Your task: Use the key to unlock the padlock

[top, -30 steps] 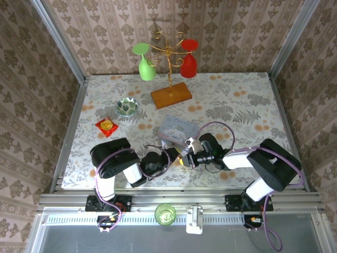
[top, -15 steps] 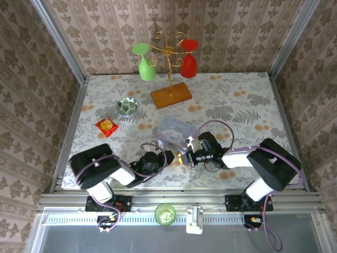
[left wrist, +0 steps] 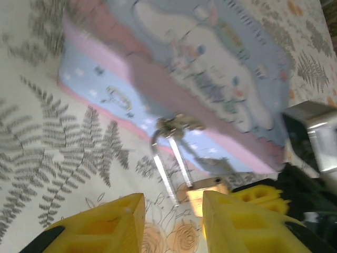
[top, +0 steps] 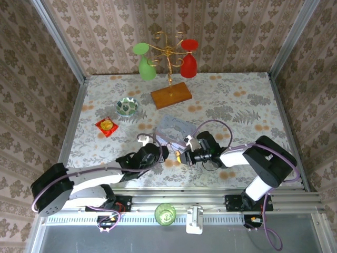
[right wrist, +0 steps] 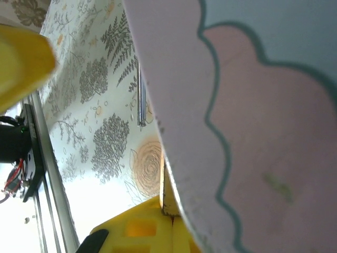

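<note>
Top view: a floral worktop (top: 237, 105) with patterned walls around it. Both arms reach in from the near edge. The left pincer (top: 167, 153) and right pincer (top: 181, 156) meet nose to nose, close to each other, at the near edge of a pale blue cartoon tin (top: 176, 126). A stand with a green and a red glass (top: 171, 95), a small bowl (top: 127, 106) and a red packet (top: 107, 126) sit farther back, well apart from the arms.

Left wrist view: the left pincer's two yellow fingers (left wrist: 105, 224) are spread, with nothing between them. Just beyond the gap lies the padlock (left wrist: 208, 185). Its brass body is held by the right pincer, and its thin silvery shackle runs up to the latch on the tin's front wall. A yellow finger (left wrist: 260, 196) of the right pincer sits just beside the brass body.

Right wrist view: the tin's pink and blue surface is very close to the camera. One yellow finger of the left pincer is at the upper left and the right pincer's two closed fingers are at the bottom. This pincer is pinching the padlock's brass body. A sliver of brass shows at the tip of the lower fingers. The padlock's thin silvery shackle hangs above the worktop by the tin's edge.
</note>
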Action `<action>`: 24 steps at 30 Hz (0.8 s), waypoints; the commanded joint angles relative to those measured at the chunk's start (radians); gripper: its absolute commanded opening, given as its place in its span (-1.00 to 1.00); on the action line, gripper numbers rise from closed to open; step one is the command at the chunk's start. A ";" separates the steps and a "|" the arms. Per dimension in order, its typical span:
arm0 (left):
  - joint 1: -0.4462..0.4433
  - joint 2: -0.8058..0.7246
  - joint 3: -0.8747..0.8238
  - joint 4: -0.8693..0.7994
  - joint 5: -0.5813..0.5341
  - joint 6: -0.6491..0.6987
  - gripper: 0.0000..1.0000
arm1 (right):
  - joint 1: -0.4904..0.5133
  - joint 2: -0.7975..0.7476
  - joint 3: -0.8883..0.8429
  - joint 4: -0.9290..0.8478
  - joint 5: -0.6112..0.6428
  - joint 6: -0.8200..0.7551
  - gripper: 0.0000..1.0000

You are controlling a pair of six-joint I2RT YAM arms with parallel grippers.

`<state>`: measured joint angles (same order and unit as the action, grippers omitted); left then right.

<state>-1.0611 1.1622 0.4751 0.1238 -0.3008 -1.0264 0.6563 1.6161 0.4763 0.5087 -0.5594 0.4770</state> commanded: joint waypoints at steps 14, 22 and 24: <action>-0.072 0.380 0.303 -0.261 -0.087 0.230 -0.43 | 0.009 -0.217 0.067 -0.451 0.329 0.097 -0.35; -0.115 0.483 0.399 -0.351 -0.122 0.238 -0.35 | 0.005 -0.369 0.087 -0.536 0.446 0.077 -0.34; -0.126 0.505 0.440 -0.438 -0.166 0.239 -0.32 | 0.003 -0.402 0.088 -0.551 0.495 0.079 -0.29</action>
<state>-1.1637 1.6463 0.8577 -0.1707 -0.3908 -0.8082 0.6655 1.2594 0.5426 0.0299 -0.1692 0.5728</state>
